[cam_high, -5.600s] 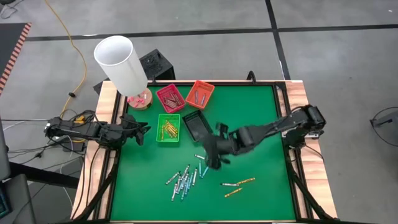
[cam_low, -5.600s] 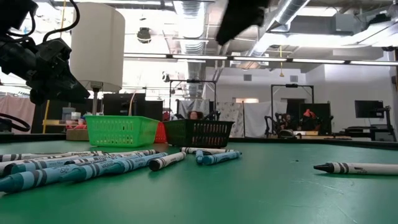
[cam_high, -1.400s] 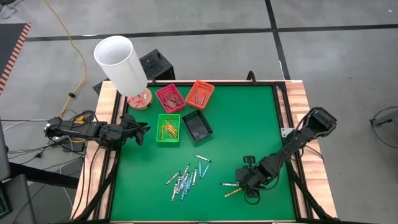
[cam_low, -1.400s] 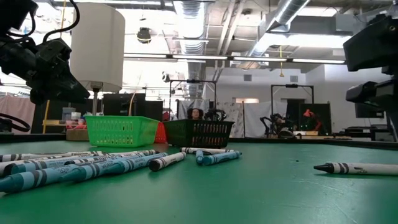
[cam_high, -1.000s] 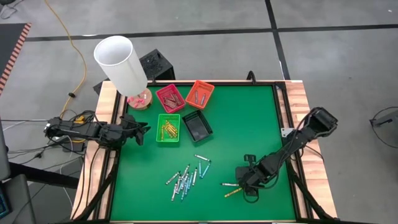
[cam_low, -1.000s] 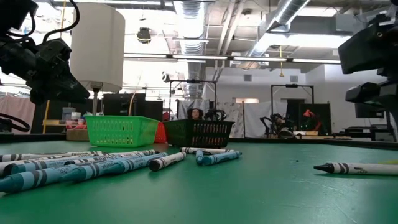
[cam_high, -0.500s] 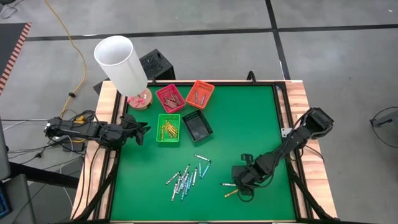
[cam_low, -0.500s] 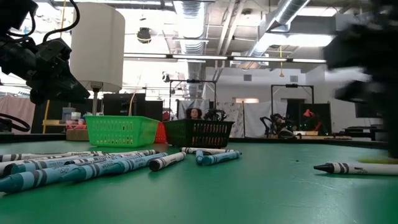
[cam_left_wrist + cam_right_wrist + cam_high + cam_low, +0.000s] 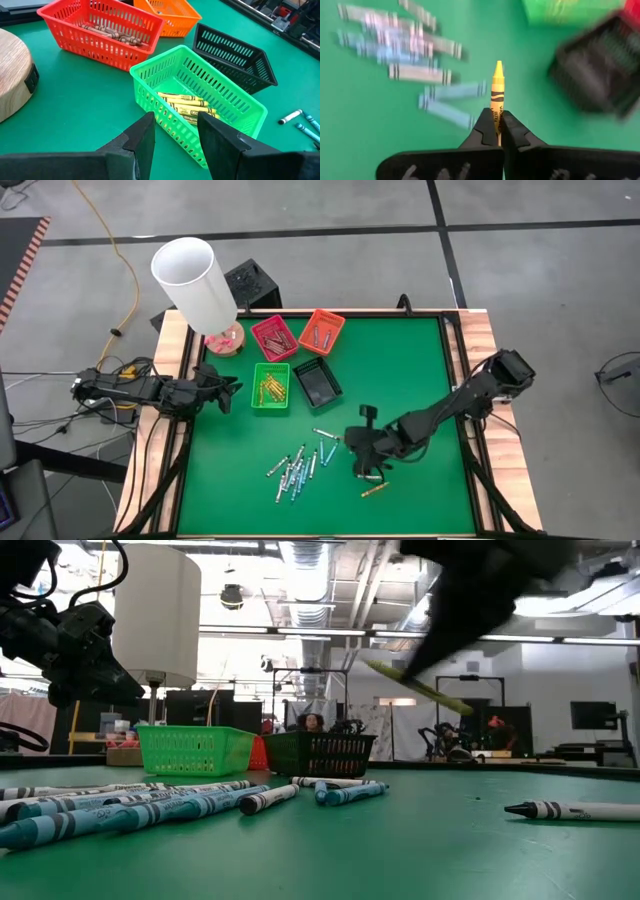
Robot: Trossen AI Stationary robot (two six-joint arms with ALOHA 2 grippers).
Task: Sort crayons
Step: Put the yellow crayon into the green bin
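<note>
Green tray (image 9: 200,112) holds yellow crayons (image 9: 186,105); red tray (image 9: 102,30) has brown ones; orange tray (image 9: 321,331) contents unclear; black tray (image 9: 317,383) looks bare. Right pincer (image 9: 497,121) clamped on a yellow crayon (image 9: 497,95), above the bench (image 9: 420,370) (blurred in low view). Left pincer (image 9: 175,132) part-open, holding nothing, beside green tray. Loose crayons (image 9: 297,467) mid-bench.

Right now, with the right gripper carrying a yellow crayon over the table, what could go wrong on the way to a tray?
1. The right gripper pinches the yellow crayon around its middle; both ends stick out, so it could twist or slip loose in transit.
2. The green tray already holding yellow crayons stands close beside the black tray, so a slightly off release might land in the wrong one.
</note>
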